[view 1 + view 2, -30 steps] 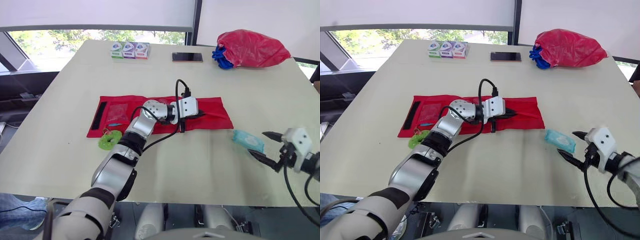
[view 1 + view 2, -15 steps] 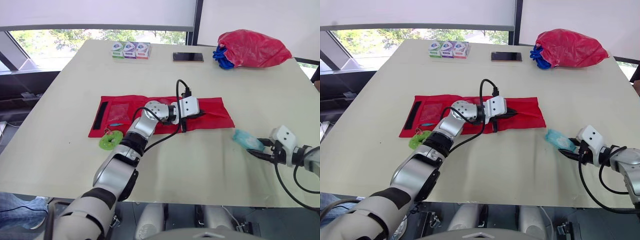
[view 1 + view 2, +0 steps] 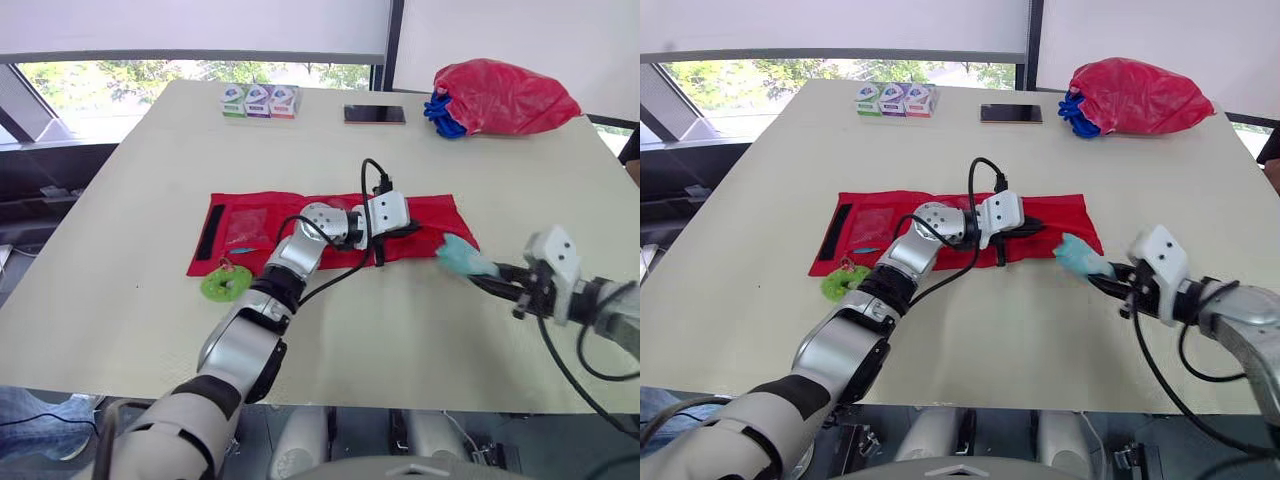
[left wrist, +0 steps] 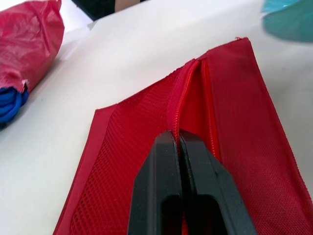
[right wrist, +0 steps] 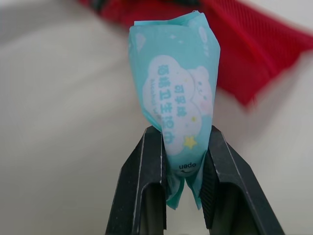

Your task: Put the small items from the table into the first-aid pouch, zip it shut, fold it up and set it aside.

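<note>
The pale table (image 3: 130, 200) is carrying the red first-aid pouch (image 3: 436, 212), spread across mid-frame. The left gripper (image 4: 177, 137) is pinching its zipper edge at centre. Right of centre, the right gripper (image 5: 180, 136) is clamping a teal wipe packet (image 3: 455, 255) near the pouch's right end.

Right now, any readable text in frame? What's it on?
"open": teal wipe packet, upside down in the right wrist view.
Chinese characters on that packet: partly readable, "卫生湿巾" (sanitary wet wipes).
Three small boxes: labels too small to read.
Red pouch: no text visible.
</note>
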`<state>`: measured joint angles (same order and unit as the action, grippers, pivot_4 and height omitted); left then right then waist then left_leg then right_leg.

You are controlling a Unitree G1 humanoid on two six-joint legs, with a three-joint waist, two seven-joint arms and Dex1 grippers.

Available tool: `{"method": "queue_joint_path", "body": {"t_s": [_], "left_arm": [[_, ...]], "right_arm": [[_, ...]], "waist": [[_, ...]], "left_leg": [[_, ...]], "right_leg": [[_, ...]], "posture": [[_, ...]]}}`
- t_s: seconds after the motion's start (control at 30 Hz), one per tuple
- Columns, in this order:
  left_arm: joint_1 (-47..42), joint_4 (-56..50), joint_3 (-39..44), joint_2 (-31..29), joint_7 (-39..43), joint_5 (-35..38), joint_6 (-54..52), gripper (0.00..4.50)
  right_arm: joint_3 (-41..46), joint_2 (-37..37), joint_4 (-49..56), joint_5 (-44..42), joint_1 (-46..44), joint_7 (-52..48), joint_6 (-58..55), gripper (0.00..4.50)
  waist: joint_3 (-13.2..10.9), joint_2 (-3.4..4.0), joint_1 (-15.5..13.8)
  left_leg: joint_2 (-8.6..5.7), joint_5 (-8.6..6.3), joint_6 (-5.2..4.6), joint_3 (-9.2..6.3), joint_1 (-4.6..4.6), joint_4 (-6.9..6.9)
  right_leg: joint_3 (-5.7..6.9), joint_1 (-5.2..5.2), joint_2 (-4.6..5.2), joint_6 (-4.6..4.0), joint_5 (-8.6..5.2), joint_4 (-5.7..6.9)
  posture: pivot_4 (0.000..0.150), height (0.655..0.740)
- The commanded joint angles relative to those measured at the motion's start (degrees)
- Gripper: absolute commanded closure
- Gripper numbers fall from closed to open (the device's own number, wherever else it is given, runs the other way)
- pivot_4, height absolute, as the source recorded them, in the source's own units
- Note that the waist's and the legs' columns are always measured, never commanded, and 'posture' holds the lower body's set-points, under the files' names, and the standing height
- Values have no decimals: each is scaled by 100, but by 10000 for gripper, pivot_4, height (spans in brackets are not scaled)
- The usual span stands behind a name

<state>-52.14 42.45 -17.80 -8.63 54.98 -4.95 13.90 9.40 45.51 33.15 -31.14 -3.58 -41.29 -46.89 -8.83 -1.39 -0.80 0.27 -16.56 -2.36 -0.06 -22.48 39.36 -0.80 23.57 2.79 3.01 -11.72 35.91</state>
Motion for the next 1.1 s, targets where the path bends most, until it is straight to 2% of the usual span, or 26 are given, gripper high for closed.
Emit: {"method": "queue_joint_path", "body": {"t_s": [0.03,0.17,0.3,0.5,0.63,0.87,0.93,1.03,1.1], "left_arm": [[-197,-63,43,93,-27,45,63,45000],[-189,-119,35,143,-28,61,38,45000],[-41,-326,-21,204,30,90,-19,45000],[180,-551,-137,280,74,56,-93,45000],[378,-746,-280,392,126,20,-176,45000],[588,-1089,-470,546,159,34,-364,45000],[587,-1094,-485,567,138,31,-397,45000],[508,-973,-453,589,47,13,-416,45000],[422,-828,-394,652,-119,-6,-501,45000]], "right_arm": [[-414,-215,130,97,-329,796,-890,38001],[-680,-337,-25,315,-552,1222,-1278,38001],[-604,-934,-265,382,-907,1886,-1775,38001],[-451,-1448,-382,401,-1143,2347,-2232,38001],[14,-2443,-522,309,-1516,2949,-2505,38001],[245,-3318,-800,743,-1659,3788,-2230,38001],[143,-3302,-826,898,-1641,3843,-2078,38001],[-103,-3087,-774,1077,-1487,3772,-1989,28626],[-181,-2914,-673,1105,-1348,3658,-1942,19832]], "waist": [[0,0,-24],[0,1,-19],[1,2,1],[2,5,3],[3,8,6],[8,17,5],[9,20,1],[9,21,2],[9,21,1]], "left_leg": [[-2,0,0,-5,-4,0],[-10,0,0,-9,-13,1],[-14,0,0,-11,-12,2],[-12,0,0,-14,-12,2],[-12,0,0,-13,-11,1],[-14,0,0,-13,-11,1],[-14,1,0,-14,-11,1],[-15,0,0,-13,-11,1],[-16,0,0,-14,-11,0]], "right_leg": [[7,-1,1,0,0,0],[6,3,7,0,0,-2],[8,3,6,0,0,0],[10,2,1,0,0,2],[8,3,1,0,0,2],[9,3,2,0,1,5],[10,3,1,0,1,6],[10,3,2,0,0,5],[10,3,2,0,0,3]], "posture": [[1500,7400],[1500,7400],[1500,7400],[1500,7400],[1500,7400],[1500,7400],[1500,7400],[1500,7400],[1500,7400]]}}
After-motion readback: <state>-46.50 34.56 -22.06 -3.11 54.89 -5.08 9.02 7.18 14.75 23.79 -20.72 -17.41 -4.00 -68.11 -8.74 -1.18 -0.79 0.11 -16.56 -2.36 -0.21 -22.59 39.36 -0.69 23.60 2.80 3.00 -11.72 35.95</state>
